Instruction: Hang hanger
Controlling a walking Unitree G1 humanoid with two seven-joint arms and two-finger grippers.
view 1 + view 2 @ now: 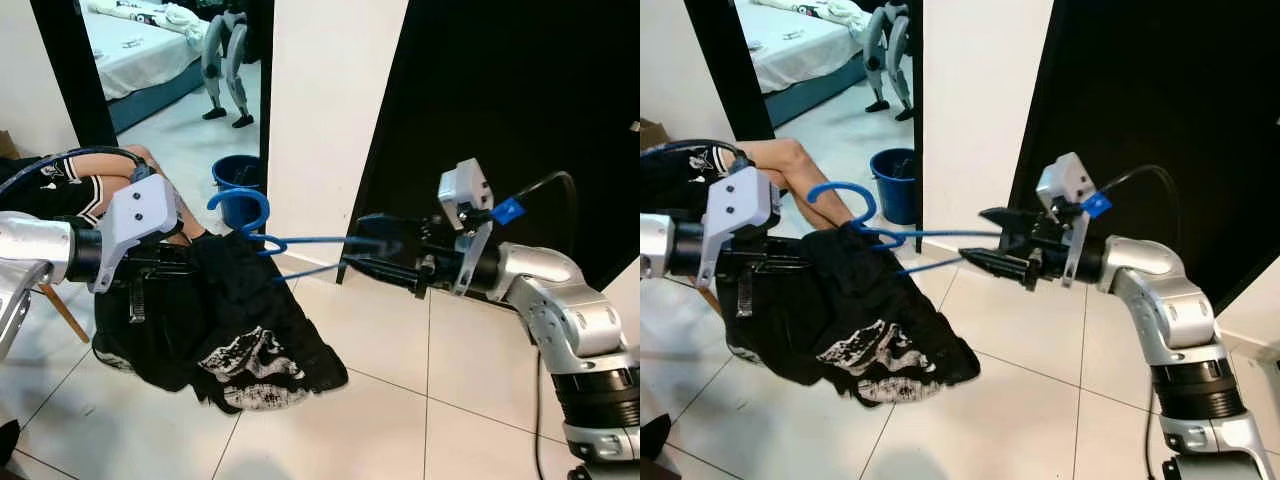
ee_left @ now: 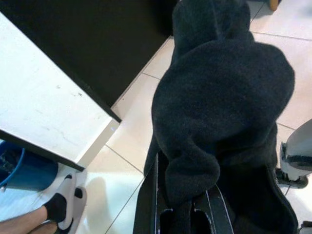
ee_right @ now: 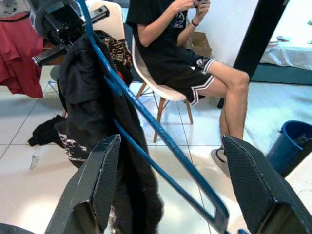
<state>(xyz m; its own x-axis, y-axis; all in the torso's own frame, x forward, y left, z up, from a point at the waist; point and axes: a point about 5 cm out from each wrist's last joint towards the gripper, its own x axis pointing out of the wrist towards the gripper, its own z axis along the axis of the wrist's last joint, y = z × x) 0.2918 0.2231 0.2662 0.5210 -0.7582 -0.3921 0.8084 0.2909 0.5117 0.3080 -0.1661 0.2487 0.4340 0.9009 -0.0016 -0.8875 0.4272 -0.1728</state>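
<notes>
**A:** Head views first. What have you got?

**B:** Hanger (image 1: 300, 243), one, blue, held out level between my two arms above the white tile floor (image 1: 400, 400). Its hook curls up near the middle; a black garment (image 1: 225, 320) with a white print hangs from its left end. My left gripper (image 1: 160, 262) sits at that end, buried in the cloth. My right gripper (image 1: 1002, 247) meets the hanger's other end, fingers apart, one above and one below the blue bars.

**A:** Any containers?

**B:** One blue bucket (image 1: 895, 180) on the floor by the white wall (image 1: 325, 110). I cannot tell what is in it. Beyond the doorway stands one bed (image 1: 135, 50), and another robot's legs (image 1: 225, 65) beside it.

**A:** Left wrist view?

**B:** Black fabric bunched over my fingers (image 2: 153, 195). I cannot tell how far they are open or whether they pinch the hanger. The blue bucket's edge (image 2: 19, 168) shows, and a foot in a white slipper (image 2: 66, 204).

**A:** Right wrist view?

**B:** My two fingers (image 3: 100, 180) stand wide apart, the hanger's blue end (image 3: 195, 195) between them, touching neither. The garment drapes along it. One person (image 3: 180, 53) sits on a white chair (image 3: 146, 73), and a red cloth (image 3: 19, 53) hangs nearby.
</notes>
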